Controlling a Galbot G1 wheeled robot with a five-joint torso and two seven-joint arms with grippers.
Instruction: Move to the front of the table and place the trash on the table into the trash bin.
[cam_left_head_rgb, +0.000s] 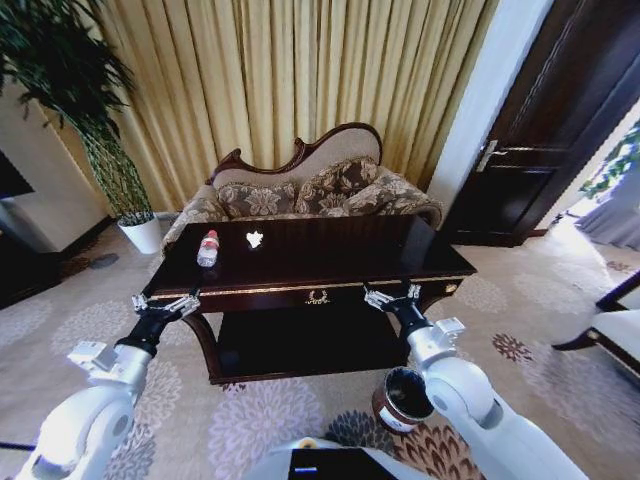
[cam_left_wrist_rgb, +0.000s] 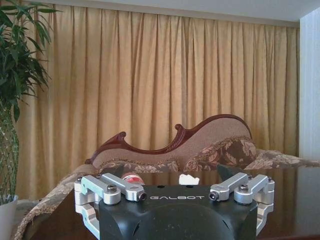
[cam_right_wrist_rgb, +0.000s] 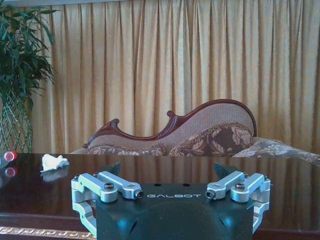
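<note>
Hovering at the table's (cam_left_head_rgb: 330, 262) front edge, both the left gripper (cam_left_head_rgb: 166, 303) and right gripper (cam_left_head_rgb: 392, 295) are holding fingers apart. Bottle (cam_left_head_rgb: 208, 248) and paper wad (cam_left_head_rgb: 254, 239) are lying on top (far left part); the bin (cam_left_head_rgb: 400, 397) is sitting on the carpet beside the right arm.

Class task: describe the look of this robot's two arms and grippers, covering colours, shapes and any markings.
Both arms have rounded white shells with black wrists. The left gripper and right gripper have silver metal linkage fingers with bolts on a black body, which is marked GALBOT in the wrist views.
</note>
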